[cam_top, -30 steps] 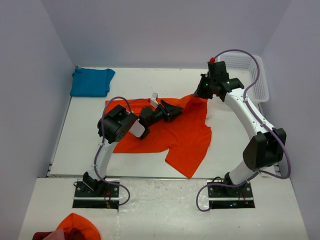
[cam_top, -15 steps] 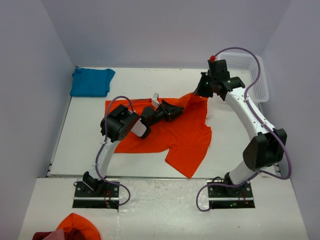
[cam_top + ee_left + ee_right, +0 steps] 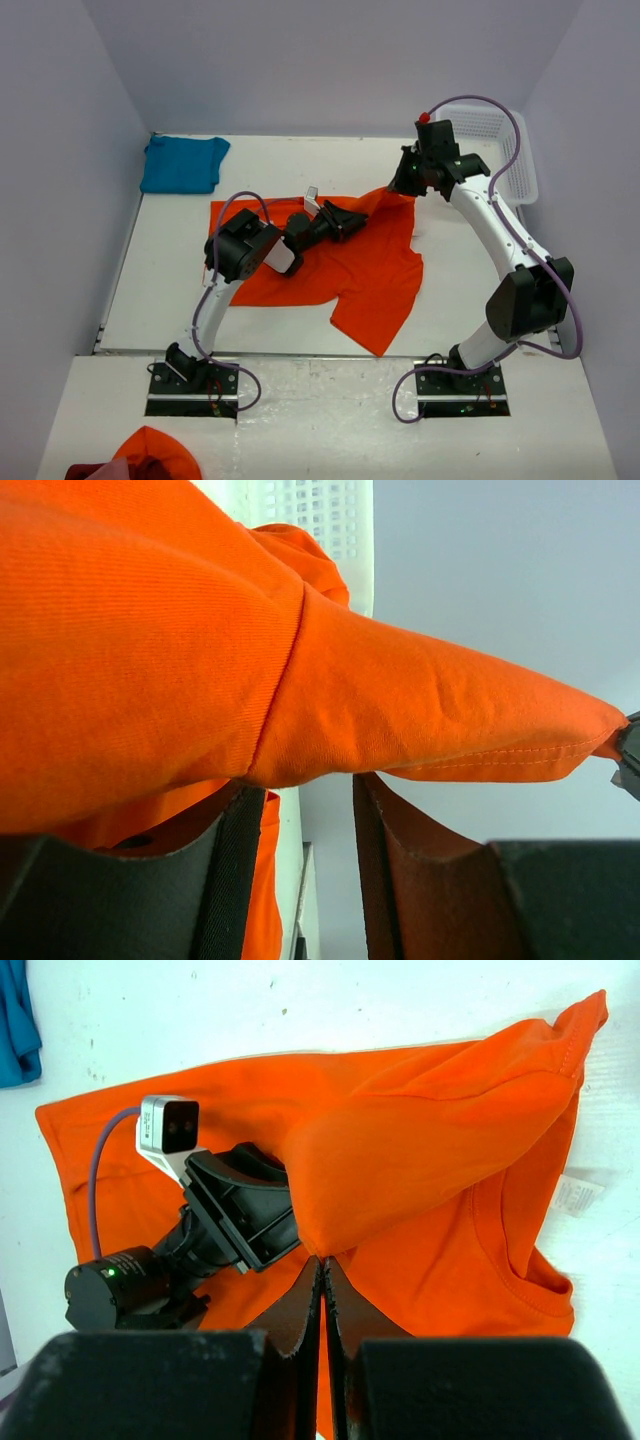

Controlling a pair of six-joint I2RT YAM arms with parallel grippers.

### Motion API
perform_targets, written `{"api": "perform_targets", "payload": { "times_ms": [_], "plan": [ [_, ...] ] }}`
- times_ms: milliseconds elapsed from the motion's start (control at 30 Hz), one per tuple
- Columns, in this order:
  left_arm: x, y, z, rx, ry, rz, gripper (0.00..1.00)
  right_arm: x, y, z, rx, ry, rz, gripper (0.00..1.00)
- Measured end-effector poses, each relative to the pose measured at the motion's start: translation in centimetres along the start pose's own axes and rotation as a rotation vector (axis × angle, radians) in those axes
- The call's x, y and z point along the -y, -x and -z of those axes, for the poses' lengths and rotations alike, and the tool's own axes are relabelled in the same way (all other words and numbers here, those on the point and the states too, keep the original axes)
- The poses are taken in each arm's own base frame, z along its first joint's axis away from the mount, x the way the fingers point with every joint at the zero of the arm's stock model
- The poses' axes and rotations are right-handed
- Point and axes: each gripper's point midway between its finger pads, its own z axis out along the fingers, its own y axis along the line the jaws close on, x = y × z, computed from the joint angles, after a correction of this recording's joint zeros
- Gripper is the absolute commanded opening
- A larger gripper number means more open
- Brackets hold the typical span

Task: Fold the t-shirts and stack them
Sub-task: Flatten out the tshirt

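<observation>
White table (image 3: 280, 165), pale lilac walls (image 3: 330, 60) on three sides. Orange shirt (image 3: 370, 270) lies spread mid-table with one corner raised toward the far right. Teal shirt (image 3: 183, 163) sits folded in the far-left corner.

From the top view you only get the right gripper (image 3: 403, 186) at that raised corner. Its wrist view shows the fingers pressed together, pinching the cloth.

Left gripper (image 3: 308, 880) sits under the raised fold. Its wrist view shows fingers (image 3: 230, 880) spread with cloth draped over them; can't tell if any sits between.

Basket (image 3: 515, 170) is in the far-right corner and a white label (image 3: 310, 192) lies at the shirt's right edge. An orange-red cloth heap (image 3: 150, 455) sits beyond the near edge, left. From above, the fold hides the left fingertips.
</observation>
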Motion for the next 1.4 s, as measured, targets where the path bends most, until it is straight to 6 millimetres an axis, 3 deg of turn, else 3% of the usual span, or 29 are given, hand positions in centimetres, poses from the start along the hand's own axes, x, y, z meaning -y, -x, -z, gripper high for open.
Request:
{"api": "perform_targets", "payload": {
  "times_ms": [633, 1067, 1400],
  "plan": [
    [0.1, 0.1, 0.1, 0.007, 0.001, -0.016, 0.4, 0.0, -0.2, 0.0, -0.01, 0.003, 0.007, 0.0],
    [1.3, 0.2, -0.3, -0.003, -0.031, -0.065, 0.38, -0.3, 0.1, 0.4, -0.007, 0.01, 0.012, 0.0],
    [2.6, 1.4, -0.8, 0.006, -0.066, -0.084, 0.29, -0.6, 0.2, 0.6, -0.014, 0.018, 0.019, 0.0]
  ]
}}
